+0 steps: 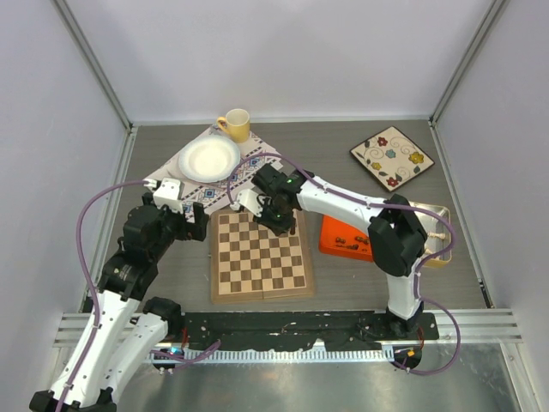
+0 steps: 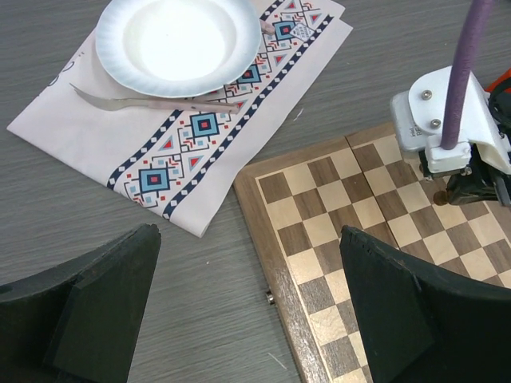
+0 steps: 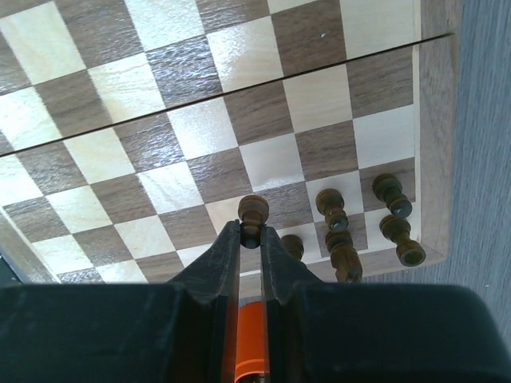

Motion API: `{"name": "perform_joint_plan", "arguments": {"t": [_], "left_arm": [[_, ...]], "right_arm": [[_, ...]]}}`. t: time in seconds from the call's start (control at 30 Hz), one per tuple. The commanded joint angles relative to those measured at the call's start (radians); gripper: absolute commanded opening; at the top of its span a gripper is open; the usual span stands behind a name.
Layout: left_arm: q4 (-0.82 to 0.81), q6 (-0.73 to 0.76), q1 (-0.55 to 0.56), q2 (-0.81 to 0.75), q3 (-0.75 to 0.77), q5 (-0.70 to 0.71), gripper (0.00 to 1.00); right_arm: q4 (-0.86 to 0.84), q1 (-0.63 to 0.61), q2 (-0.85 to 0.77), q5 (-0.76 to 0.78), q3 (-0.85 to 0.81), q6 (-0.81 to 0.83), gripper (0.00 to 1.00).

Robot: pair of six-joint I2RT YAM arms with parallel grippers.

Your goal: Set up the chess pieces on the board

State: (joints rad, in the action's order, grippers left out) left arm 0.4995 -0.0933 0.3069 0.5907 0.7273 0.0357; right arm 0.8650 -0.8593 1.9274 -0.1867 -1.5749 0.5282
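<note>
The chessboard point(image 1: 257, 266) lies in the middle of the table, mostly bare. My right gripper point(image 1: 279, 221) is over its far right corner. In the right wrist view it point(image 3: 251, 231) is shut on a dark pawn point(image 3: 253, 209), held at the board point(image 3: 160, 104). Several dark pieces point(image 3: 331, 207) stand on the squares at that corner, close beside the held pawn. My left gripper point(image 1: 199, 228) is open and empty, high over the table at the board's left edge; its fingers point(image 2: 104, 311) straddle the board's border point(image 2: 291, 275). No pale pieces show.
An orange tray point(image 1: 347, 239) lies right of the board. A patterned cloth point(image 2: 200, 136) with a white plate point(image 2: 172, 40) and a fork point(image 2: 152, 102) lies at the far left, a yellow cup point(image 1: 234, 125) behind it. A floral square plate point(image 1: 392, 157) lies far right.
</note>
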Motion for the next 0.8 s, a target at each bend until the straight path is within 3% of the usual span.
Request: {"name": "perform_joint_plan", "arguments": {"t": [0.0,0.77], "left_arm": [[-0.035,0.020,-0.005,-0.012,-0.006,0.018,1.00],[-0.047,0.017,-0.005,-0.015,-0.016,0.007,0.99]], "right_arm": [[0.015,-0.012,0.010,0.079,-0.056,-0.013,0.09],[0.026,-0.018,0.058,0.141,-0.039,-0.017,0.15]]}}
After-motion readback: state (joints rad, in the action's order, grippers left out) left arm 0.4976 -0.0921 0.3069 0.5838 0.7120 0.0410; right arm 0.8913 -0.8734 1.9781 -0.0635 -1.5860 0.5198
